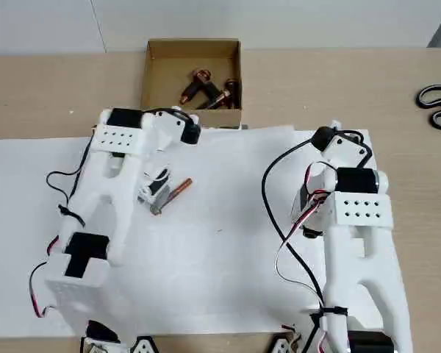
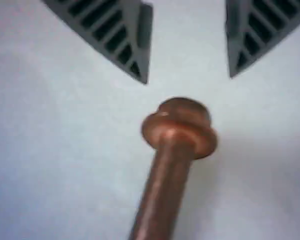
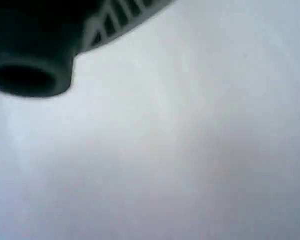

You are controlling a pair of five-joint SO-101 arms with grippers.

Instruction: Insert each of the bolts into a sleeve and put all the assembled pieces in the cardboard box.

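A copper bolt (image 2: 172,160) lies on the white paper, its round head toward my left gripper (image 2: 187,75). That gripper is open, with both dark ribbed fingertips (image 2: 125,45) just short of the head and nothing between them. From above, the bolt (image 1: 175,193) lies slanted beside the left gripper (image 1: 156,193). My right gripper (image 3: 85,25) is shut on a black sleeve (image 3: 32,65), whose open bore hangs just above the paper. In the high view the right gripper (image 1: 310,220) points down at the paper's right part. The cardboard box (image 1: 156,73) at the back holds assembled pieces (image 1: 206,88).
A large white paper sheet (image 1: 220,272) covers the table's middle and front. Scissors (image 1: 437,107) lie at the far right on the bare wood. Loose cables hang from both arms over the paper.
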